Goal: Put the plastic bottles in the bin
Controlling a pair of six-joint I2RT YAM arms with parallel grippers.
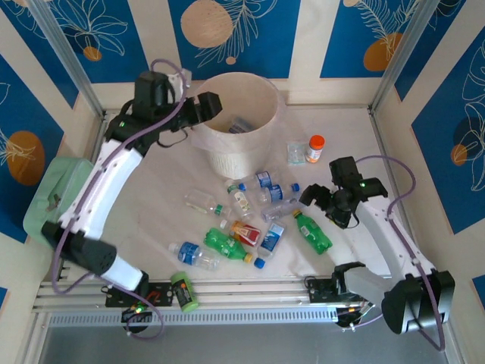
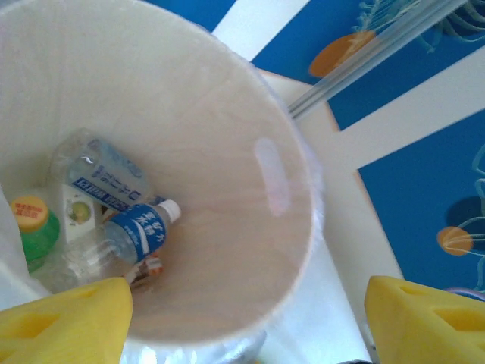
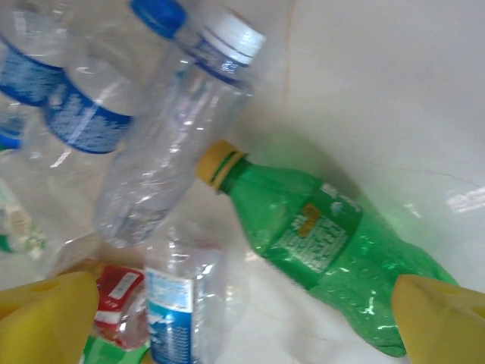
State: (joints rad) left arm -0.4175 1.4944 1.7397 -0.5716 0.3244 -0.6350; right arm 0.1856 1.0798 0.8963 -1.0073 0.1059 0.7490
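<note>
The white bin (image 1: 235,144) stands at the back of the table. My left gripper (image 1: 208,106) hangs open over its left rim, nothing between its yellow fingers. In the left wrist view the gripper (image 2: 246,326) looks down into the bin (image 2: 212,152), where two clear blue-labelled bottles (image 2: 132,235) and a green bottle (image 2: 34,227) lie. Several plastic bottles (image 1: 242,201) lie scattered mid-table. My right gripper (image 1: 322,201) stands open just above a green bottle (image 1: 312,232). In the right wrist view the gripper (image 3: 242,326) straddles that green bottle (image 3: 326,243) and a clear blue-labelled one (image 3: 178,303).
A small orange-capped bottle (image 1: 314,148) stands right of the bin. A short green-and-black cylinder (image 1: 183,291) lies at the near rail. A pale green boxy container (image 1: 53,193) sits at the left edge. Walls close in the table at the back and both sides.
</note>
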